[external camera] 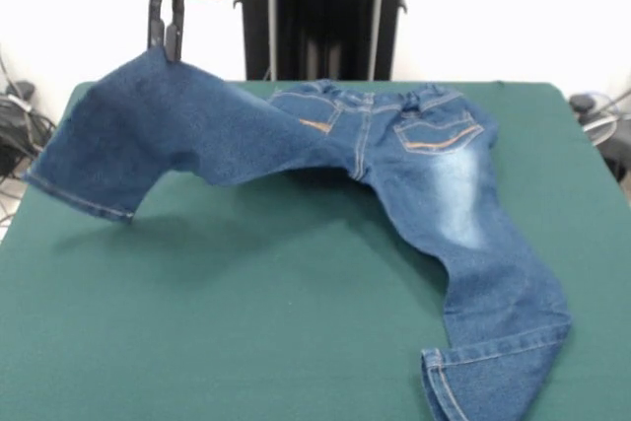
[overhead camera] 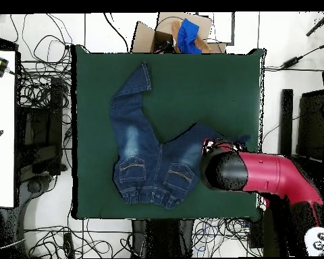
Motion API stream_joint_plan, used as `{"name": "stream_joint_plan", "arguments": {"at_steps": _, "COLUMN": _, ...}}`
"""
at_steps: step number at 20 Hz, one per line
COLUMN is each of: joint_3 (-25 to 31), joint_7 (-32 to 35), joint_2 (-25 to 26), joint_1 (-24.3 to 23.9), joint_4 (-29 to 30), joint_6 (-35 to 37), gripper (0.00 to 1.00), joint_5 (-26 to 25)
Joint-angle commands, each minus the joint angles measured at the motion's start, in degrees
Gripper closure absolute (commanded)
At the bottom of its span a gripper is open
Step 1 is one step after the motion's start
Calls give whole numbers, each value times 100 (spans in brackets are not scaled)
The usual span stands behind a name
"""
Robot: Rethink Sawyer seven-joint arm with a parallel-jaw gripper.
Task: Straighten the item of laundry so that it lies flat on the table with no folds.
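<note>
claw (external camera: 166, 46) pinching one leg of the jeans (external camera: 394, 160) above the green tabletop (external camera: 246, 322).
left to right in the front view: the pinched leg hangs raised off the cloth with its hem drooping, the waistband and back pockets rest at the far middle, and the other leg lies flat, running toward the near right corner. the long axis follows that flat leg. risk: a thin pinch may slip, or letting go here would leave the raised leg folded.
</note>
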Motion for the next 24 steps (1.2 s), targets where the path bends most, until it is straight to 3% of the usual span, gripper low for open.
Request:
{"name": "stream_joint_plan", "arguments": {"at_steps": 1, "joint_3": 67, "joint_7": 311, "joint_2": -300, "joint_1": 260, "joint_4": 646, "joint_6": 64, "gripper": 100, "joint_5": 157}}
{"name": "stream_joint_plan", "arguments": {"at_steps": 24, "joint_3": 25, "joint_7": 506, "joint_2": 45, "joint_1": 327, "joint_4": 639, "joint_6": -403, "gripper": 100, "joint_5": 84}}
